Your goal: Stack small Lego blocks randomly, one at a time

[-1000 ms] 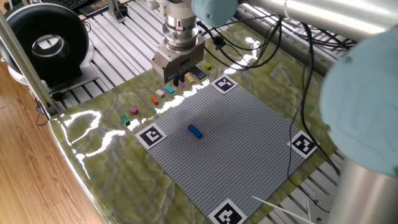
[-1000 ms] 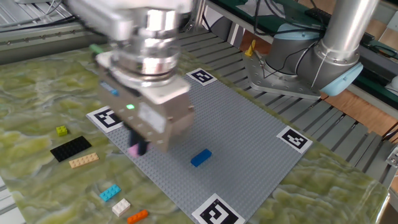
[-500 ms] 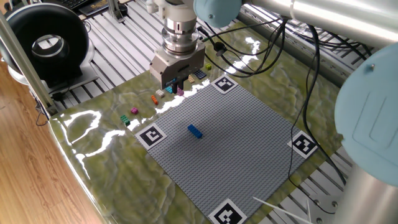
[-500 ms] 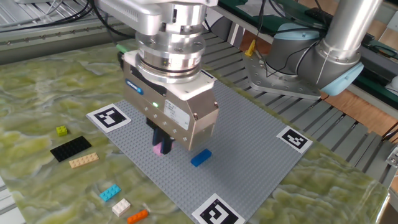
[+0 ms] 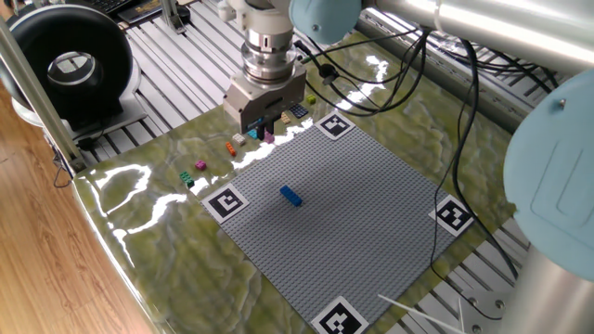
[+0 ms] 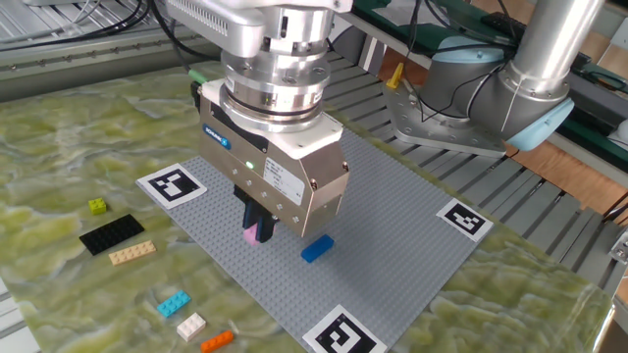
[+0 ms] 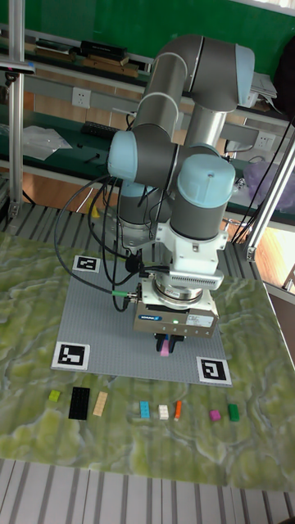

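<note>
My gripper (image 6: 259, 226) is shut on a pink small Lego block (image 6: 256, 234), held well above the grey baseplate (image 6: 392, 226). A blue block (image 6: 316, 249) lies on the baseplate, a little to the right of the pink one and apart from it. In one fixed view the gripper (image 5: 266, 132) hangs over the plate's far edge, with the blue block (image 5: 291, 196) nearer the middle. From the tall fixed view the pink block (image 7: 166, 350) shows under the gripper body, and the blue block is mostly hidden.
Loose blocks lie off the plate in a row: cyan (image 6: 174, 304), white (image 6: 190, 326), orange (image 6: 218, 340), tan (image 6: 132, 253), yellow-green (image 6: 97, 206), magenta (image 7: 215, 415), green (image 7: 233, 412). A flat black plate (image 6: 111, 234) lies beside them. Printed markers (image 6: 174, 184) sit at the baseplate's corners.
The gripper has carried the pink block from the plate's edge over the baseplate toward the blue block. In the last half second it has barely shifted. The blue block has not moved.
</note>
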`<act>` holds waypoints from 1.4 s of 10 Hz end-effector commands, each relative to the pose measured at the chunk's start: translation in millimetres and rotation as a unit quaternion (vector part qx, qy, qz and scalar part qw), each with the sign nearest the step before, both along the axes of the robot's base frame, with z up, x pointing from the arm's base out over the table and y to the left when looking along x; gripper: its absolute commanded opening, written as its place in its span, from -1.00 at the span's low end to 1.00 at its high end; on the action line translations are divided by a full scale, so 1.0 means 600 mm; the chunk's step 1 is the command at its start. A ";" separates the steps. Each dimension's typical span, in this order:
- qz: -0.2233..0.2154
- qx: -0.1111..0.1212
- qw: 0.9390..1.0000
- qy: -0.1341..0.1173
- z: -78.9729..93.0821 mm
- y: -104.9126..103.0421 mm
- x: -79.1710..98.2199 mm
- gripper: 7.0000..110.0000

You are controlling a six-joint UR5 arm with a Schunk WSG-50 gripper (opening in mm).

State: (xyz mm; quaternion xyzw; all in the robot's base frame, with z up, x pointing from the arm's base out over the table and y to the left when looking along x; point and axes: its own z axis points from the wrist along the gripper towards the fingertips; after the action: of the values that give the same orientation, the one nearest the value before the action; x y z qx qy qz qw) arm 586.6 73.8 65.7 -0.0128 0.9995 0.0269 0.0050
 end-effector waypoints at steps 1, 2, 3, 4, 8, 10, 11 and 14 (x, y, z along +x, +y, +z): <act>-0.009 0.022 1.000 -0.014 0.004 0.017 0.012 -1.00; -0.011 0.016 1.000 -0.014 0.003 0.012 0.013 -1.00; -0.012 0.006 1.000 -0.015 0.001 0.004 0.009 -1.00; -0.015 0.005 1.000 -0.011 -0.010 0.005 -0.018 -1.00; -0.027 0.003 1.000 -0.004 -0.029 0.013 -0.082 -1.00; -0.027 0.008 1.000 -0.007 -0.022 0.015 -0.090 -1.00; -0.026 0.015 0.999 -0.010 -0.024 0.018 -0.090 -1.00; -0.022 0.017 1.000 -0.009 -0.027 0.020 -0.092 -1.00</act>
State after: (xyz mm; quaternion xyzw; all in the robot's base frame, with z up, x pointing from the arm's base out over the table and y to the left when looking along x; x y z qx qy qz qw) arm 533.9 82.9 49.0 0.0073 0.9993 0.0348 0.0131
